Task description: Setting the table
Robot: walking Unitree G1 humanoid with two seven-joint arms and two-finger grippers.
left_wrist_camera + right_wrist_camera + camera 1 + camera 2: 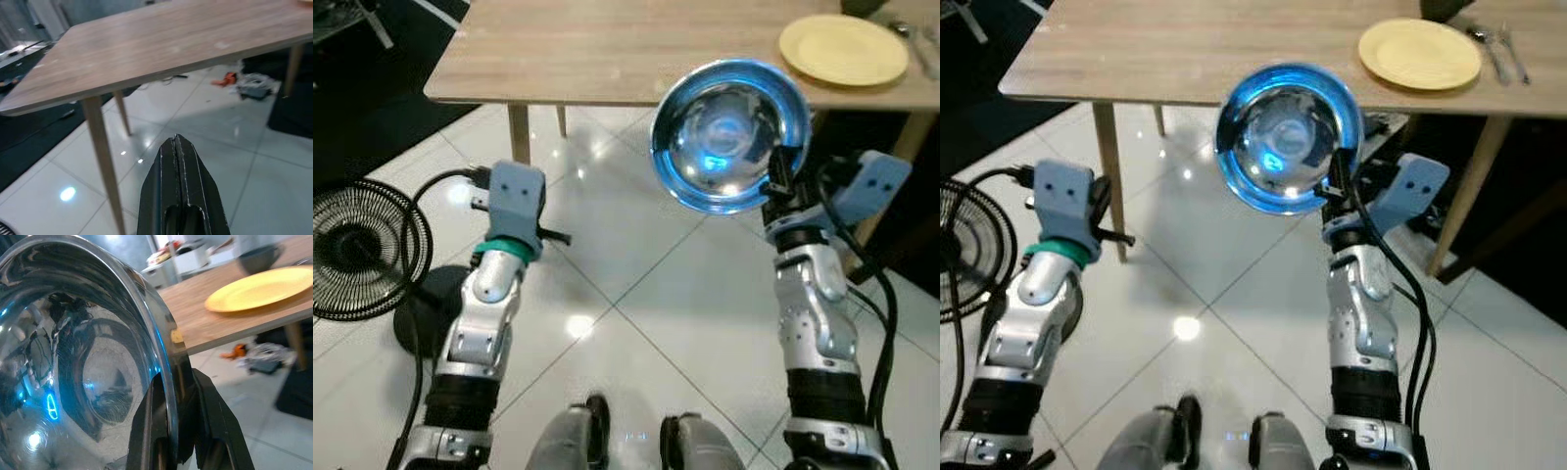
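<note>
A shiny steel bowl (pixel 728 134) with a blue sheen hangs tilted in front of the wooden table (pixel 607 49), its inside facing me. My right gripper (pixel 781 174) is shut on the bowl's rim (pixel 166 382), one finger inside and one outside. A yellow plate (pixel 843 48) lies on the table at the far right, with cutlery (pixel 1498 44) beside it. My left gripper (pixel 178 161) is shut with nothing in it, held low before the table's near left leg (pixel 519 132).
A black floor fan (pixel 362 250) stands on the white tiles at my left. A dark cup (pixel 257 257) sits behind the plate. Clutter lies on the floor under the table (pixel 244 81).
</note>
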